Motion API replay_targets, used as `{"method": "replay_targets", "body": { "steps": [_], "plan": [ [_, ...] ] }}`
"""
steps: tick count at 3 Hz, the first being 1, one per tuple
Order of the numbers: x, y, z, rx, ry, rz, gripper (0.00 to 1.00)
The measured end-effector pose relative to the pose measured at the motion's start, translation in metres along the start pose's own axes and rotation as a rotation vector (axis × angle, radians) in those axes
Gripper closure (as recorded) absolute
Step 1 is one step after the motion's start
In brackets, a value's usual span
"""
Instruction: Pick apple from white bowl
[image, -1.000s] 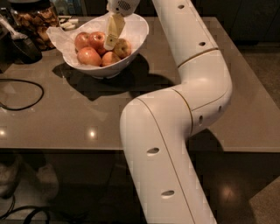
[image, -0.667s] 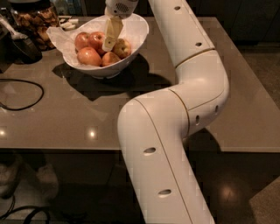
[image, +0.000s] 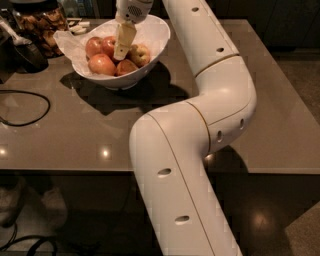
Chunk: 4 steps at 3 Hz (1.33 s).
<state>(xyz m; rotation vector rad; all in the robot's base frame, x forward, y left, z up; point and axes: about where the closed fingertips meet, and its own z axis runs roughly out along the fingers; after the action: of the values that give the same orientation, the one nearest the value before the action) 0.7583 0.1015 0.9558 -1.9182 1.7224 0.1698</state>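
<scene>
The white bowl (image: 152, 37) stands at the back left of the brown table (image: 75, 135), lined with crumpled white paper. It holds several red apples: one at the front left (image: 102, 64), one at the back left (image: 93, 46), one at the front (image: 127, 67). A yellow-orange apple (image: 140, 54) lies at the right. My gripper (image: 121, 50) points down into the bowl among the apples, its tip between the back red apples and the yellow-orange one. It partly hides the apples behind it.
A glass jar of brown snacks (image: 44, 22) stands left of the bowl, beside a dark object (image: 22, 52). A black cable (image: 30, 107) loops on the table's left. My white arm (image: 220, 95) crosses the table's middle. The table's front edge runs below.
My gripper has dropped a little lower into the bowl and shifted slightly left among the apples. The apples and the bowl have kept their places.
</scene>
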Motion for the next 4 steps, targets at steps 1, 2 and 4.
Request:
{"method": "replay_targets", "body": {
  "steps": [1,2,4],
  "plan": [
    [-0.001,0.000,0.003,-0.003,0.008,-0.010,0.19],
    [0.001,0.001,0.007,-0.009,0.021,-0.020,0.22],
    [0.014,0.001,0.011,-0.014,0.065,-0.035,0.24]
  ]
}}
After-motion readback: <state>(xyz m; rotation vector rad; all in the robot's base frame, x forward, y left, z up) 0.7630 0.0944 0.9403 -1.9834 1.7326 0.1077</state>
